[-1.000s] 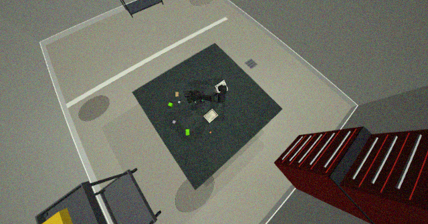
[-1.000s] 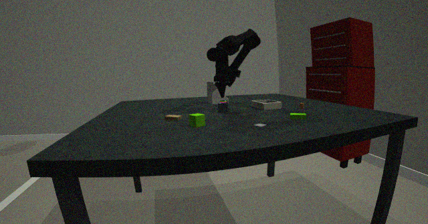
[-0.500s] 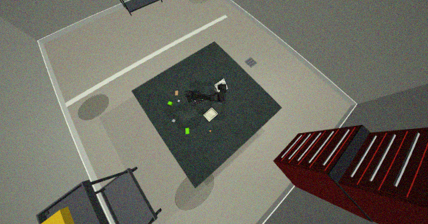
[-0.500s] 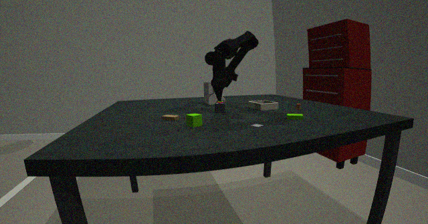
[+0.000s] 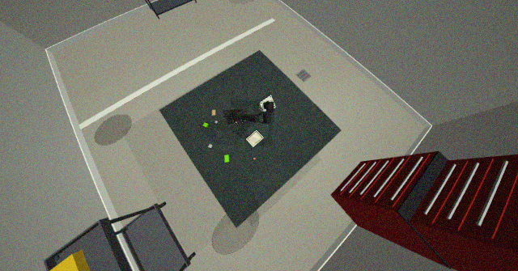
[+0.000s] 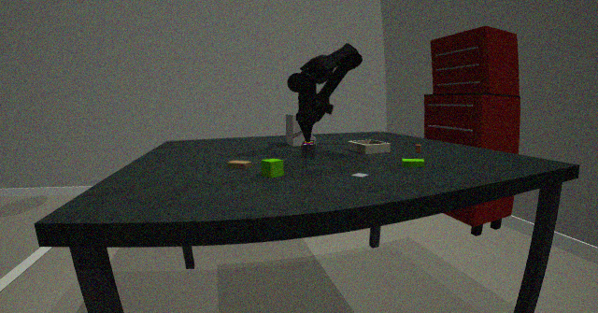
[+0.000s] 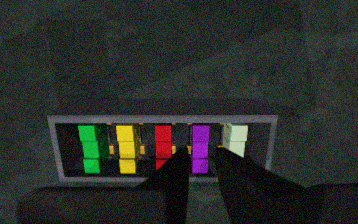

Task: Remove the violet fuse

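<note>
While the violet fuse (image 7: pixel 200 149) sits seated in the fuse block (image 7: pixel 162 120) near the worktop's (image 6: pixel 196 196) middle, the claw (image 7: pixel 201 161), part-open and holding nothing, straddles it, so gripping, lifting and release into the tray (image 6: pixel 369 146) remain.

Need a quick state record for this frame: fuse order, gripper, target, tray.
fuse block: five fuses in a row
order in wrist view, left to right: green fuse, yellow fuse, red fuse, violet fuse, white fuse
violet fuse: seated in the block, in line with the others
gripper: open to a narrow gap, holds nothing, fingertips either side of the violet fuse
contact with neighbours: cannot tell
tray: on the table, apart from the block, no fuse in it
</note>
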Robot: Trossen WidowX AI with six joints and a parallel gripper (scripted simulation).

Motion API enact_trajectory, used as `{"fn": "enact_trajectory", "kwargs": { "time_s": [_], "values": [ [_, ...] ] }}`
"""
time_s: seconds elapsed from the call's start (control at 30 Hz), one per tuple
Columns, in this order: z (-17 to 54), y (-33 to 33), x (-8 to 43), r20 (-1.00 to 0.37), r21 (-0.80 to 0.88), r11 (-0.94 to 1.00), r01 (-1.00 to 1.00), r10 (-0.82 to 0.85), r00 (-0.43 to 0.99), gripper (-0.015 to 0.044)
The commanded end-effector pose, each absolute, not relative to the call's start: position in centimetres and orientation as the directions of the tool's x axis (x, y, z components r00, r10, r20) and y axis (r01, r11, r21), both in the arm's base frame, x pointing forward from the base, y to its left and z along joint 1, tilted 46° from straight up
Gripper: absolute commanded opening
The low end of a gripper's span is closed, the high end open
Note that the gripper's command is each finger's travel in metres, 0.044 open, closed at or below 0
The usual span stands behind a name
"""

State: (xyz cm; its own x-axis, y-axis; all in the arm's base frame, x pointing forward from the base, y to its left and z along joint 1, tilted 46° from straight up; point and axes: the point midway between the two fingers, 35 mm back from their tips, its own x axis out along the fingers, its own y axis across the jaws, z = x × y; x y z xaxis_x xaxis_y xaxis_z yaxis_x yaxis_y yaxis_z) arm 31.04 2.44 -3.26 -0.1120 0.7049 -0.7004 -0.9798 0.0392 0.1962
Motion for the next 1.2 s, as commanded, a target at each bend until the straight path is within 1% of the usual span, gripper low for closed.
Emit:
{"fn": "enact_trajectory", "kwargs": {
  "time_s": [0.0, 0.47, 0.83, 1.17],
  "values": [
    [-3.37, 2.65, 31.04, -0.697, 0.199, 0.043, -0.979, 0.708, -0.111, 0.0074],
    [-3.91, 3.20, 30.95, -0.697, 0.199, 0.043, -0.979, 0.708, -0.111, 0.0074],
    [-3.89, 3.08, 30.94, -0.700, 0.196, 0.039, -0.980, 0.705, -0.112, 0.0001],
    [-3.67, 2.86, 30.99, -0.700, 0.197, 0.040, -0.980, 0.705, -0.112, 0.0000]
  ]
}}
